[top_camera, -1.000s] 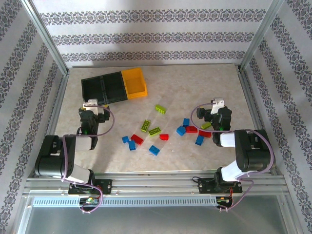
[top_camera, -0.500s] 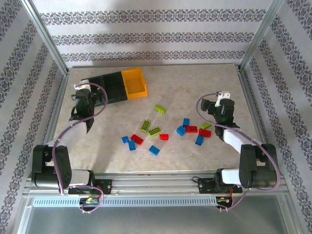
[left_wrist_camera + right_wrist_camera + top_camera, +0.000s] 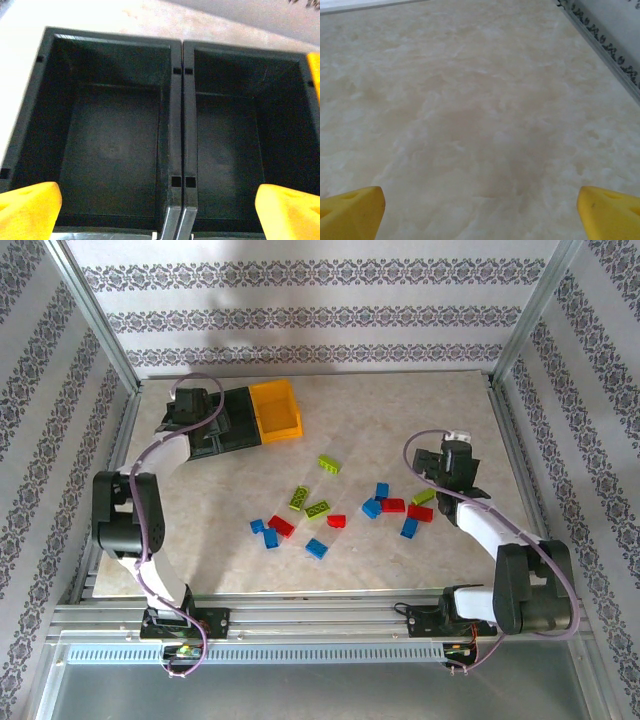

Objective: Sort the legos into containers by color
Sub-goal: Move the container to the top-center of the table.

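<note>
My left pincer [image 3: 192, 408] hangs spread wide above the two black bins of the containers [image 3: 177, 125], both bare inside. My right pincer [image 3: 455, 452], equally agape, faces the table [image 3: 470, 100]. The legos [image 3: 317, 509] lie scattered mid-table, well apart from the bins. My judgement: the right should drop squarely onto the nearest red brick [image 3: 393, 505], straddling its short sides.
</note>
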